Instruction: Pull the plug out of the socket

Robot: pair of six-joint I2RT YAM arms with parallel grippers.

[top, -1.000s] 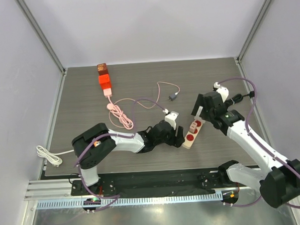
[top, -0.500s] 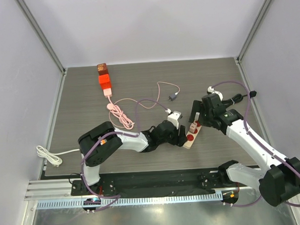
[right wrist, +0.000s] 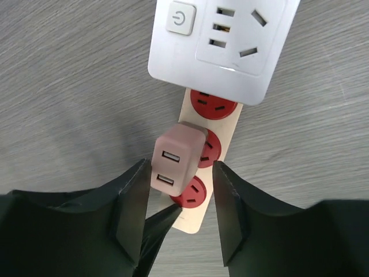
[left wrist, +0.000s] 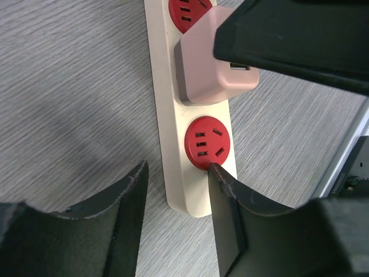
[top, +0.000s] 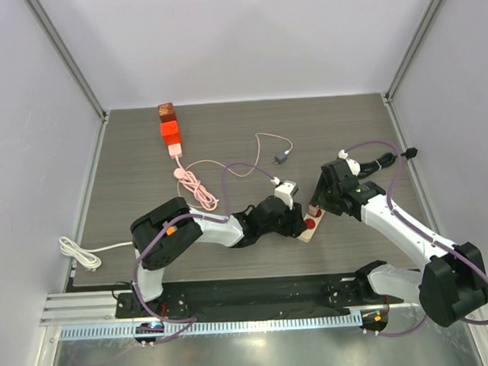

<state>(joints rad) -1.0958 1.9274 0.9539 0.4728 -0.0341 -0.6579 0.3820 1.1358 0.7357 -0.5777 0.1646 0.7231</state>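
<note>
One pink two-port plug [right wrist: 177, 158], centre-frame, in one cream three-socket strip [left wrist: 161, 138]; my right gripper [right wrist: 179, 166] narrowly flanks it, untouching; my left gripper [left wrist: 177, 168] half-open astride the strip's end.

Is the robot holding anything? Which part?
Nothing is gripped yet. The right gripper is open around the pink plug, a gap showing; the left gripper is open over the end of the power strip.
</note>
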